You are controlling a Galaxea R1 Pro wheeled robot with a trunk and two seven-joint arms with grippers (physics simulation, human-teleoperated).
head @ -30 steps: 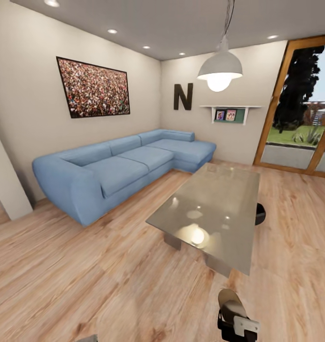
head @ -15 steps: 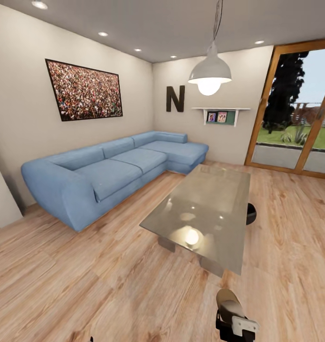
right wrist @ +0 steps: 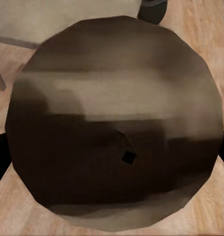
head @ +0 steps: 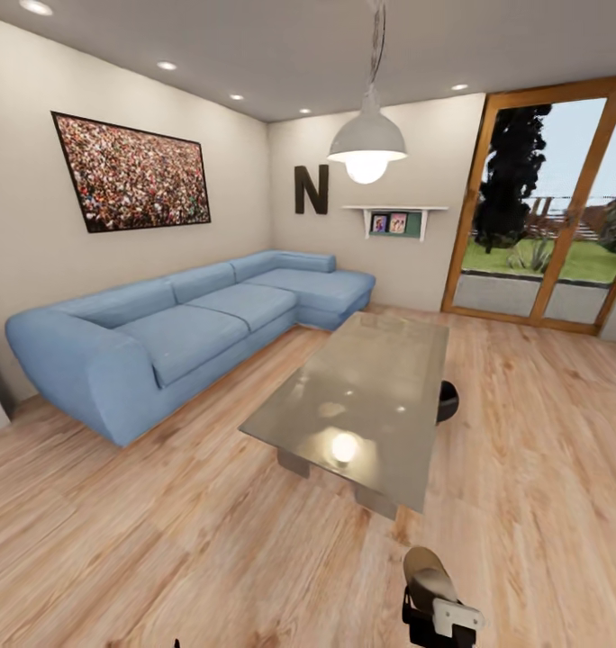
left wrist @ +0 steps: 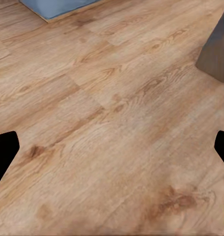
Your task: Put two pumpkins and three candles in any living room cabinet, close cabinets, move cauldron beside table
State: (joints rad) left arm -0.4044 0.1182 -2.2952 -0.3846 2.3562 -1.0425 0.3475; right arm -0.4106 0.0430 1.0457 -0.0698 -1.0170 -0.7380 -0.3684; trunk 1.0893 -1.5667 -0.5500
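Candle [right wrist: 117, 128] clamped in right gripper [head: 434, 603] | left gripper state unclear; table [head: 362, 396] ahead; sofa [head: 182, 324] beside it

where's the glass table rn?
Head view, centre: the glass coffee table stands on the wood floor, right of the blue sofa, under the pendant lamp.

The head camera looks from high up, forward and down across the living room, taking in the blue sofa [head: 177, 328], the glass tabletop [head: 362, 396] and the glazed door [head: 542, 207] far off. The left wrist camera points down at the wooden floor [left wrist: 112, 132] from near by, catching a sofa corner [left wrist: 58, 6] and a table leg [left wrist: 217, 54], both shared with the head view. The right wrist camera sits very close over a dark round object [right wrist: 114, 123], with floor around it.
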